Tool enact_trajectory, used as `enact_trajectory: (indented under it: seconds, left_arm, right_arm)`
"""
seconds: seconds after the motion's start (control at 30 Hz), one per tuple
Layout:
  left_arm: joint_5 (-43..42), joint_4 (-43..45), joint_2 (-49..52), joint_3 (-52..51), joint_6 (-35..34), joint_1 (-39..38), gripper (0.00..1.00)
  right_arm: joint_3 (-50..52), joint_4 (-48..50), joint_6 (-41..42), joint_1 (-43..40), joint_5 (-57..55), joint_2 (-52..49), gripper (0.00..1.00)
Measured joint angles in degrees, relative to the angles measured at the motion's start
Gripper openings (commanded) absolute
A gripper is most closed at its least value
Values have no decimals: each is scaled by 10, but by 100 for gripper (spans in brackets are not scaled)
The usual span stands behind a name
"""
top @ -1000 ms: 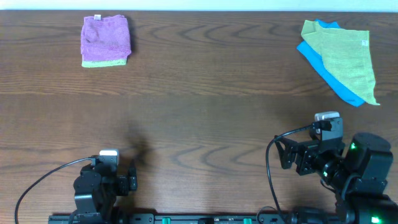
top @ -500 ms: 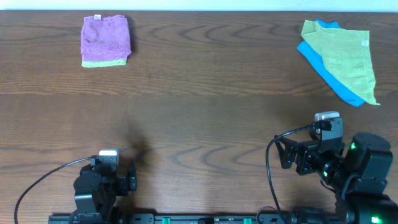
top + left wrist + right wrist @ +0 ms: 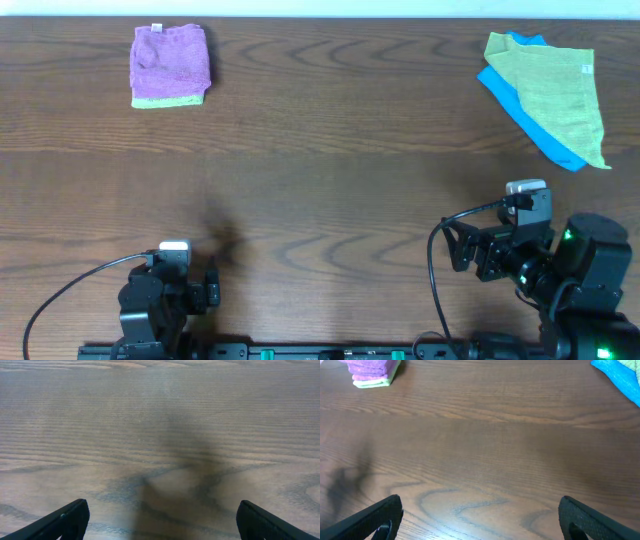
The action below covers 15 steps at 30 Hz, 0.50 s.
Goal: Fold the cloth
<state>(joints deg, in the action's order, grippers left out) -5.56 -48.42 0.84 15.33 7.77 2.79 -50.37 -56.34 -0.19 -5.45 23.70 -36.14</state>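
Purple cloth sits folded at the table's far corner as left gripper and right gripper idle wide open, work seemingly not done.

the table middle is lying open; only the cloth at 11 o'clock and yellow-green cloth at 1 o'clock are obstructing.
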Motion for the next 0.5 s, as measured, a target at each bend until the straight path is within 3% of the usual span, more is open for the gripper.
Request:
enact_trajectory:
  seconds: [0.5]
  left_arm:
    - [0, 0, 0, 0, 0, 0, 95]
  right_arm:
    - [0, -13, 0, 0, -78, 4, 99]
